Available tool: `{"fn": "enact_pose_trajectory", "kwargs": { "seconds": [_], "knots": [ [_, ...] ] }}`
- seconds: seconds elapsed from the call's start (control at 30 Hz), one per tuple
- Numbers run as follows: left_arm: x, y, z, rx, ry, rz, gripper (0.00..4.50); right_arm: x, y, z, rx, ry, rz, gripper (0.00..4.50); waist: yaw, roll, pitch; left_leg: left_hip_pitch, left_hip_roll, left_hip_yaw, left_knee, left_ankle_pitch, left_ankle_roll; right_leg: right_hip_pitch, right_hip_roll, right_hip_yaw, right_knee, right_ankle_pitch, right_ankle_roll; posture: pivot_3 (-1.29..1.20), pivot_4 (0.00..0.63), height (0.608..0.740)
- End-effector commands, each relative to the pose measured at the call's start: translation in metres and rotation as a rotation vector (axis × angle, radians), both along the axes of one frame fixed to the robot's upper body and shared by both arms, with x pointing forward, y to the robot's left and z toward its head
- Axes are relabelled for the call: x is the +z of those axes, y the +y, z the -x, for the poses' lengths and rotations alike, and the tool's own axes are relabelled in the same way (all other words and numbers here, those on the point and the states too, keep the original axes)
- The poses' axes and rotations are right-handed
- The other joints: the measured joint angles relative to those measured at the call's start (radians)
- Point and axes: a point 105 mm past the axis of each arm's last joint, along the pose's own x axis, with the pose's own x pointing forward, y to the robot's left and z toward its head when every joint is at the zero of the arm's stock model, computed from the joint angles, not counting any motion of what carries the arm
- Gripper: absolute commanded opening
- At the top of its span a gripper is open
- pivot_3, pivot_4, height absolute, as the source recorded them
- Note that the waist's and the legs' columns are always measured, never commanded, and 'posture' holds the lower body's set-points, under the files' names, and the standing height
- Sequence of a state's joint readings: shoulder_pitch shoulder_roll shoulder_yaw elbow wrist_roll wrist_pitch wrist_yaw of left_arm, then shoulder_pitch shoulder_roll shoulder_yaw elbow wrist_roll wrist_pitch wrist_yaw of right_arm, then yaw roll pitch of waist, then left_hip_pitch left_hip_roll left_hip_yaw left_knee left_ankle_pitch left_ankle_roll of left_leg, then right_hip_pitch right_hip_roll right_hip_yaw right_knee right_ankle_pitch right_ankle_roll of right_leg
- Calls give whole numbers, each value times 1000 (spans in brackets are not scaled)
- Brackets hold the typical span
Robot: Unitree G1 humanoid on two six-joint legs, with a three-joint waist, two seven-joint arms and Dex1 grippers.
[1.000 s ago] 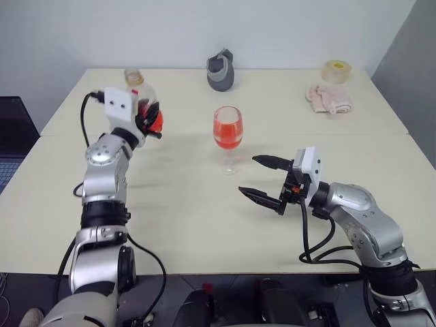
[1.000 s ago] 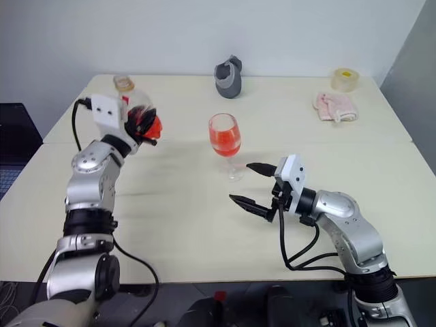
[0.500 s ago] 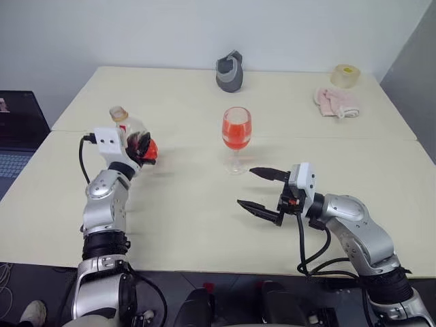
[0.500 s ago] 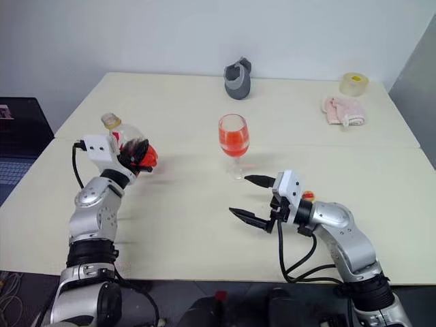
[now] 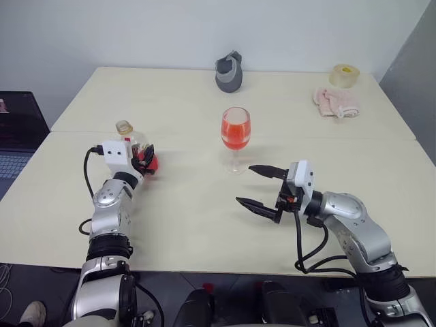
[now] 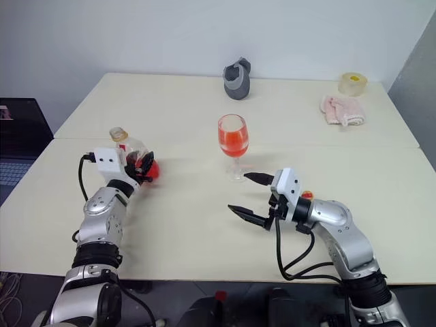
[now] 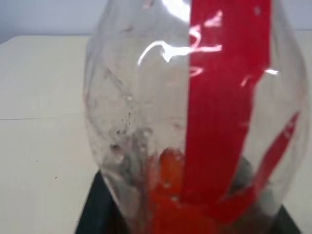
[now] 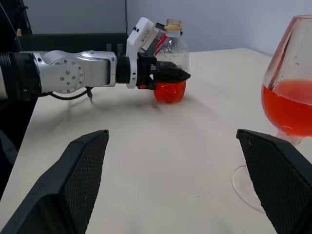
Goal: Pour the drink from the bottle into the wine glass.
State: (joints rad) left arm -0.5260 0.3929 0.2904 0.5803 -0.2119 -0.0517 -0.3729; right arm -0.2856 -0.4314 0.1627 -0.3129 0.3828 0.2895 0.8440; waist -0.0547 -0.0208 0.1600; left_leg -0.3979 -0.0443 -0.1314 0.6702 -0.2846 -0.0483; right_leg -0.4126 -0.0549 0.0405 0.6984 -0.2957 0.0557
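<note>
The bottle (image 5: 133,139) stands upright on the table's left side, clear with a tan neck ring, and a little red drink (image 8: 169,91) sits in its bottom. My left gripper (image 5: 144,161) holds it level around its lower half, one black finger on each side. In the left wrist view the bottle (image 7: 195,117) sits right in front of the camera. The wine glass (image 5: 236,131) stands mid-table, about half full of red-orange drink (image 5: 235,138). My right gripper (image 5: 244,184) hovers open just in front of the glass, pointing left, with nothing between its fingers.
A grey object (image 5: 228,71) sits at the back centre of the table (image 5: 191,204). At the back right are a roll of tape (image 5: 343,73) and a pink cloth (image 5: 332,100). A laptop (image 5: 17,133) stands off the table's left edge.
My left arm has come down with the bottle, from raised in the air to standing on the table. The right arm has stayed put. The head camera has shifted.
</note>
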Motion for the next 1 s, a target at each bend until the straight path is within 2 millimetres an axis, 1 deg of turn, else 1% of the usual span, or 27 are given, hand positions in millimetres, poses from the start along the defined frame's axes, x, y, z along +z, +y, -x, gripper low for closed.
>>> {"fn": "enact_pose_trajectory", "kwargs": {
  "seconds": [0.03,0.13,0.17,0.33,0.47,0.57,0.73,0.8,0.83,0.9,1.0],
  "knots": [
    [13,6,0,3,-42,-14,3378,10,1,0,4,-40,-17,4500,0,0,0,0,0,0,0,0,0,0,0,0,0,0,0,0,150,740],
    [15,4,2,-2,-45,-13,4318,11,1,0,3,-41,-18,4500,0,0,0,0,0,0,0,0,0,0,0,0,0,0,0,0,150,740],
    [15,3,3,-8,-44,-12,4482,11,1,0,4,-41,-19,4500,0,0,0,0,0,0,0,0,0,0,0,0,0,0,0,0,150,740],
    [14,-6,15,-50,-32,-29,4482,10,1,1,2,-41,-11,4500,-1,0,0,0,0,0,0,0,0,0,0,0,0,0,0,0,150,740],
    [13,-7,35,-61,-17,-34,4482,8,1,2,-3,-38,-11,4500,-3,0,0,0,0,0,-1,0,0,0,0,1,0,0,0,0,150,740],
    [16,-6,42,-39,-16,-28,4482,9,1,3,-5,-37,-14,4500,3,0,0,0,1,-1,-1,0,0,0,0,0,0,0,0,0,150,740],
    [13,-5,51,-19,1,-22,4482,10,1,6,-4,-34,-17,4500,8,0,0,1,0,0,-1,0,0,3,0,0,-2,0,0,0,150,740],
    [13,-5,58,-7,10,-12,4482,11,-2,8,-29,-28,-24,4500,8,0,0,2,1,0,-2,0,0,3,0,0,-2,0,0,0,150,740],
    [13,-5,64,-3,21,-7,4482,12,-5,8,-60,-16,-35,4500,8,0,0,2,1,0,-2,0,0,3,0,0,-2,0,0,0,150,740],
    [11,-9,75,-8,48,6,4482,9,-15,2,-180,-1,-24,4500,8,0,0,2,1,0,-3,0,0,3,0,1,-2,0,0,0,150,740],
    [6,-19,95,-3,93,18,4482,1,-39,-11,-445,27,-12,4500,11,0,-1,3,1,0,-3,0,0,3,0,1,-2,0,0,0,150,740]
  ]
}}
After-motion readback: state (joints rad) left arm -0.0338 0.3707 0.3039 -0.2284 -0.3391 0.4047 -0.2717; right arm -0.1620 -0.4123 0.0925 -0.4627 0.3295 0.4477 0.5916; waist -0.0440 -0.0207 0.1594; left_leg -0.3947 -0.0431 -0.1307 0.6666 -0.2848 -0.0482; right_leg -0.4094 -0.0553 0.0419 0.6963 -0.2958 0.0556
